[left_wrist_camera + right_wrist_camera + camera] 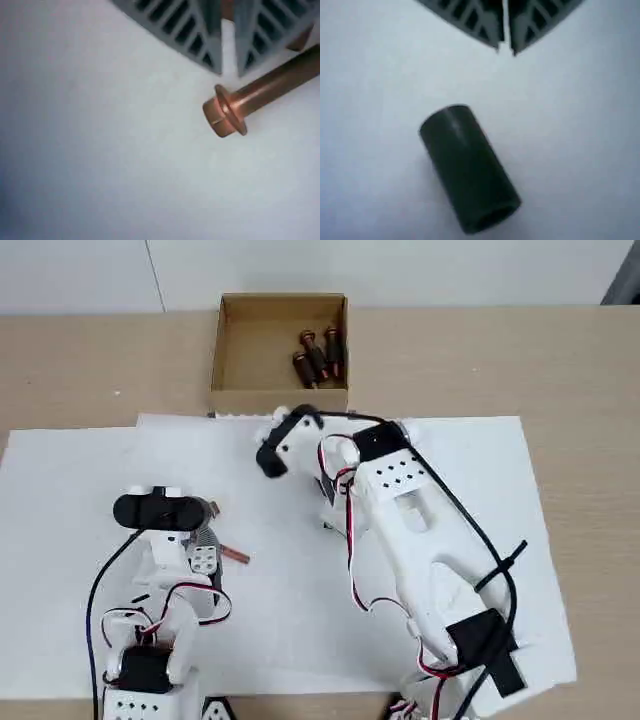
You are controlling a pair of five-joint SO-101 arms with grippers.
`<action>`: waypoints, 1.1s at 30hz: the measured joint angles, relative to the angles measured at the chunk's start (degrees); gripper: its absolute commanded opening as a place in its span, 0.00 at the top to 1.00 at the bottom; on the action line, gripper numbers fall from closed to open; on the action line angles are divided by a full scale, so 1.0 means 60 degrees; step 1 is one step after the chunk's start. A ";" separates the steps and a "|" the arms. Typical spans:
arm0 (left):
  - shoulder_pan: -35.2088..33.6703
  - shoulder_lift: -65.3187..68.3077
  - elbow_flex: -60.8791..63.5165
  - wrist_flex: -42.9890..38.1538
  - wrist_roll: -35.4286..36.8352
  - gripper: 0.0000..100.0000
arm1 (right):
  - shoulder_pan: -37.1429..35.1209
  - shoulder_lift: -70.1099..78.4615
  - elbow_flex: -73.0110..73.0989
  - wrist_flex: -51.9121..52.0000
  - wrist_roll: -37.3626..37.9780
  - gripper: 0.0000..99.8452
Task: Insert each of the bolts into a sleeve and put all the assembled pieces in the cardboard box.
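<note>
A copper bolt lies on the white paper, its flanged head just off the tips of my left gripper, whose jaws stand together with only a thin slit. From above, the bolt sits right of the left gripper. A black sleeve lies on its side on the paper a short way from my right gripper, which is shut and holds nothing. The cardboard box stands at the back and holds three assembled pieces in its right half.
The white paper sheet covers most of the tan table. The right arm stretches diagonally across the sheet toward the box's front wall. The left arm's base sits at the front left.
</note>
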 measured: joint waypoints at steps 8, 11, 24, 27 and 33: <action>0.0000 0.0000 0.0000 0.0000 0.0000 0.99 | 0.0000 0.0000 0.0586 -0.1172 0.1626 0.87; 0.0000 0.0000 0.0000 0.0000 0.0000 0.99 | 0.0000 0.0000 0.0586 -0.1392 0.1978 0.87; 0.0000 0.0000 0.0000 0.0000 0.0000 0.99 | 0.0000 0.0293 0.0586 -0.1495 0.2491 0.87; 0.0000 0.0000 0.0000 0.0000 0.0000 0.99 | 0.0000 0.0337 0.0586 -0.1495 0.2667 0.83; 0.0000 0.0000 0.0000 0.0000 0.0000 0.99 | 0.0000 0.0337 0.0586 -0.1612 0.2799 0.81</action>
